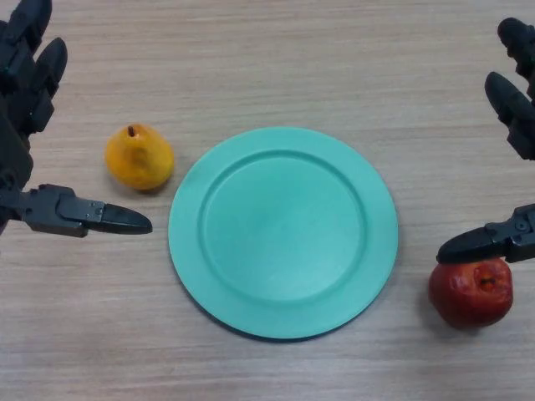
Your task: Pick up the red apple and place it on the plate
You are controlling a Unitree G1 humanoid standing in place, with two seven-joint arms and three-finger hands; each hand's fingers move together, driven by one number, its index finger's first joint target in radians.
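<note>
Head view, single frame. Red apple sits on the wooden counter at near right, just right of the green plate and apart from its rim. Plate is empty, centred.

Right hand hovers over the apple with fingers spread wide and nothing held; its thumb tip lies at the apple's top edge, contact uncertain. Left hand at left edge, fingers also apart and empty, thumb pointing toward the plate, below a yellow pear that lies just left of the plate.

Handling estimate: apple looks rigid, round, smooth-skinned, of moderate weight. Surface likely slick, so it may roll or squirt out under an off-centre pinch. Skin shows dull mottled patches near the stem pit, which faces right and up.

Suggested hold: thumb on the near-left flank, fingers on the far-right flank, across the widest girth, below the crown. Grasp not yet made; placement still to do.
</note>
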